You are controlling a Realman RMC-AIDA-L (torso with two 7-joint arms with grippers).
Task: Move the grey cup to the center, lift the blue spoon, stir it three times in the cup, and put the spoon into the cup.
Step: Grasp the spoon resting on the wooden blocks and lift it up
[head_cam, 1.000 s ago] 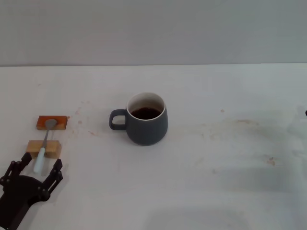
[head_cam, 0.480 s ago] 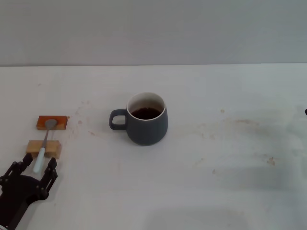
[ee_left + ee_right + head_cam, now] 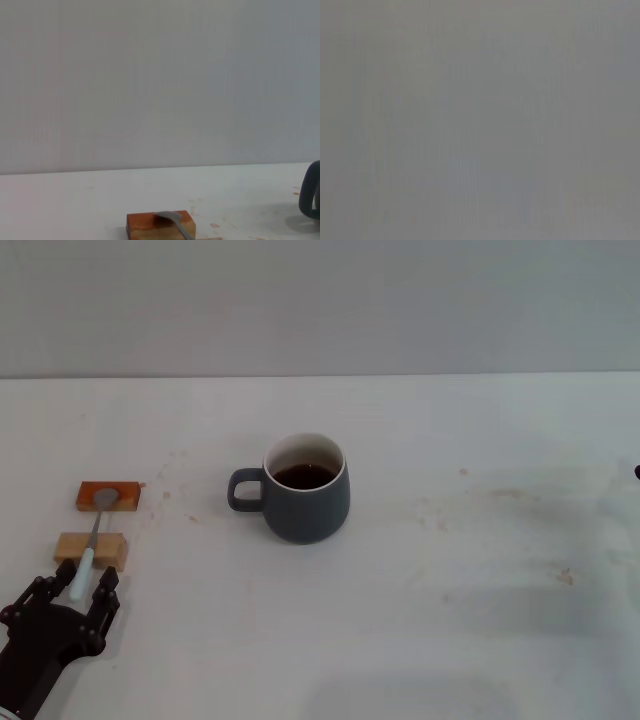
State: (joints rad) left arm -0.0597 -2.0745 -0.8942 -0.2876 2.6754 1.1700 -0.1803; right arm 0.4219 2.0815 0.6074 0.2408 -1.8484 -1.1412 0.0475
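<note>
One cup (image 3: pixel 306 490) stands near the middle of the white worktop (image 3: pixel 480 570), handle turned toward the robot's left, dark brown liquid inside its white interior. No writing or brand shows on it.

One spoon (image 3: pixel 91 540) lies well off to the left of the cup, bridging two wooden blocks: its metal bowl rests on the orange block (image 3: pixel 108 496) farther from the robot, its neck crosses the tan block (image 3: pixel 91 550) nearer the robot, and the pale blue handle end sticks out past that block. From the left wrist camera the spoon's bowl (image 3: pixel 172 220) sits on top of the orange block (image 3: pixel 150 226), with an edge of the cup (image 3: pixel 311 195) showing farther off.

The left gripper (image 3: pixel 68 595) is low at the handle end, its black jaws drawn in close on either side of the blue handle tip; whether they grip it I cannot tell.

The right gripper is out of sight, and its wrist camera shows only flat grey.

The worktop carries faint brownish stains.
</note>
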